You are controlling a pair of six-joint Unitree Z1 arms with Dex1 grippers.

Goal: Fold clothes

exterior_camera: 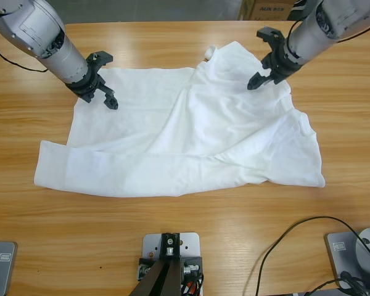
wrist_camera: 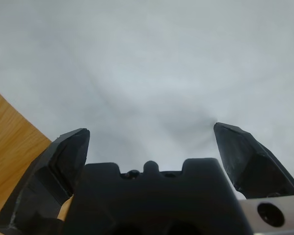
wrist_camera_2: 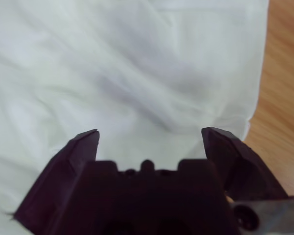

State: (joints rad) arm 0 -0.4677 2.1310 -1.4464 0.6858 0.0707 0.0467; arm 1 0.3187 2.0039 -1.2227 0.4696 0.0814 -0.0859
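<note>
the long wooden surface fills the room's middle, and spread over most of it lies the white t-shirt, crumpled and partly doubled over itself. its lower edge runs along the near side from a corner at the left to a sleeve-like bulge at the right, and a long fold line cuts slantwise across the cloth from the far middle toward the lower left. a small bunched bit pokes up at the far edge, near the top middle.

the two silver-grey arms come down from the upper corners. the left arm ends at the shirt's far left corner, where the left pincer sits with its jaws spread wide; in its own wrist view the left pincer has only white cloth between the tips, with bare wood showing at the left side, and nothing is gripped.

the right arm reaches in over the far right part of the shirt. the right pincer is also wide open, poised just over the fabric; the right wrist view shows the right pincer above rumpled cloth with the shirt's edge and wood off to the right. it holds nothing.
</note>
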